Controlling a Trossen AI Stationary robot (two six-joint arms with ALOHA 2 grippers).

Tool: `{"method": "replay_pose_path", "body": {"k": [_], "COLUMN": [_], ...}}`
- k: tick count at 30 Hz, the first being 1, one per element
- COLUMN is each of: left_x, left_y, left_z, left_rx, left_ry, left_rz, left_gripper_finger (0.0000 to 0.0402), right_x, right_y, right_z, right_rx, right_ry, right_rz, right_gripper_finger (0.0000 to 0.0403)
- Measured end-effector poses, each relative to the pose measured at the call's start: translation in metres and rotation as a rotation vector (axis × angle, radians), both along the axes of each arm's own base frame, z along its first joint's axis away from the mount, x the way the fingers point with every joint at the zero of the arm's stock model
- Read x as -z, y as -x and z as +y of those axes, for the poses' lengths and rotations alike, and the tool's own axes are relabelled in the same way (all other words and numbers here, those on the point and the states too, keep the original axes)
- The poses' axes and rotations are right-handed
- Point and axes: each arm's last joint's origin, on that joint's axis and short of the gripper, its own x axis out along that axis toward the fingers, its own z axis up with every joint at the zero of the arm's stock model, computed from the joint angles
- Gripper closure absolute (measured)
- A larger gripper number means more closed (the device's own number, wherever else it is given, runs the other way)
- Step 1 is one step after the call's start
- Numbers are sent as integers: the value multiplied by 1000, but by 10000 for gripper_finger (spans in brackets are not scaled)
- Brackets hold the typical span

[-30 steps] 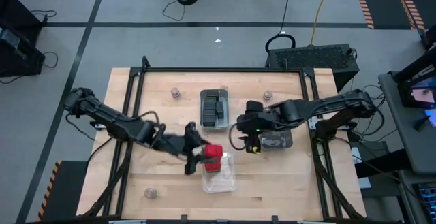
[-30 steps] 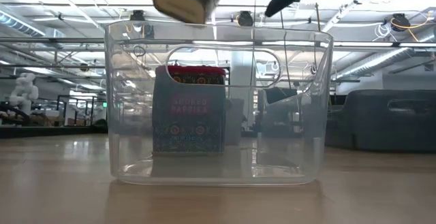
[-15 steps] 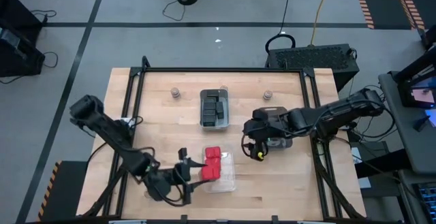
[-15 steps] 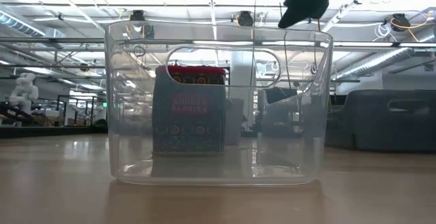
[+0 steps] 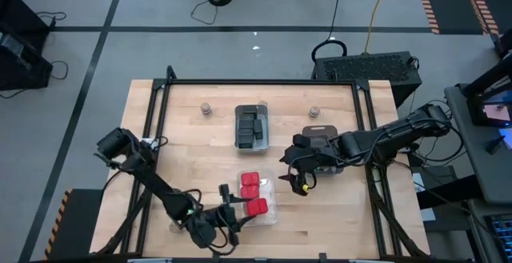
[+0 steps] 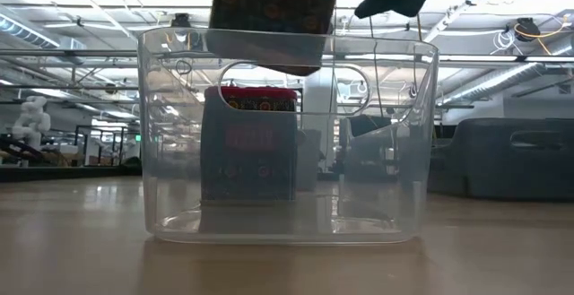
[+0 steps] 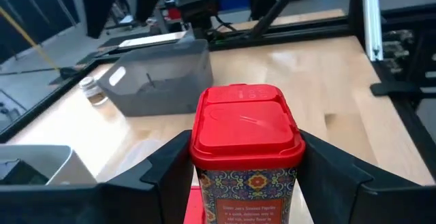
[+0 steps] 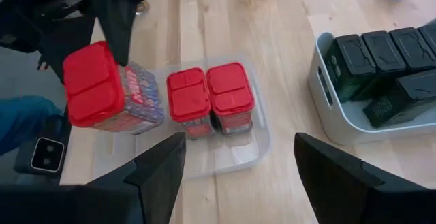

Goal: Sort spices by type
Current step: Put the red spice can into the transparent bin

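The left gripper [image 7: 245, 176] holds a red-lidded spice block [image 7: 245, 125] between its fingers, clamped at both sides, and carries it above the near end of the clear tray [image 5: 270, 212] at the front of the desk [image 5: 192, 143]. In the low view the held block [image 6: 273, 13] hangs tilted over the tray's rim, its base just below the top edge. Two more red blocks [image 8: 208, 96] stand upright side by side inside that tray, touching each other. The right gripper [image 5: 298, 171] hovers with its fingers spread wide and empty, between the clear tray and the dark smoky tray [image 5: 324, 163]. Behind, a grey tray [image 5: 252, 127] holds the black blocks [image 8: 381, 60], packed close together. Small round jars [image 5: 206, 108] stand loose on the desk, well apart, three along the back and one at the front left.
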Motion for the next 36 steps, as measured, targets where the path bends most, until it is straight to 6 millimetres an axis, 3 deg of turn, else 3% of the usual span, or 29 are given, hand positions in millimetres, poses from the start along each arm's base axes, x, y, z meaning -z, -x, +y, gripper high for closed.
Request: {"method": "replay_pose_path", "body": {"k": [13, 24, 36], "left_x": [27, 35, 38], "left_y": [-7, -11, -13], "left_z": [-1, 9, 13], "left_rx": [16, 14, 7], "left_ry": [39, 38, 126], "left_rz": [65, 143, 168], "left_gripper_finger": [180, 179, 81], "right_x": [-1, -1, -1], "right_y": [1, 1, 1], "right_z": [7, 8, 8], "right_rx": [-22, -25, -33], "right_ry": [-7, -7, 2], "right_rz": [-19, -19, -19], "right_gripper_finger": [144, 144, 145]}}
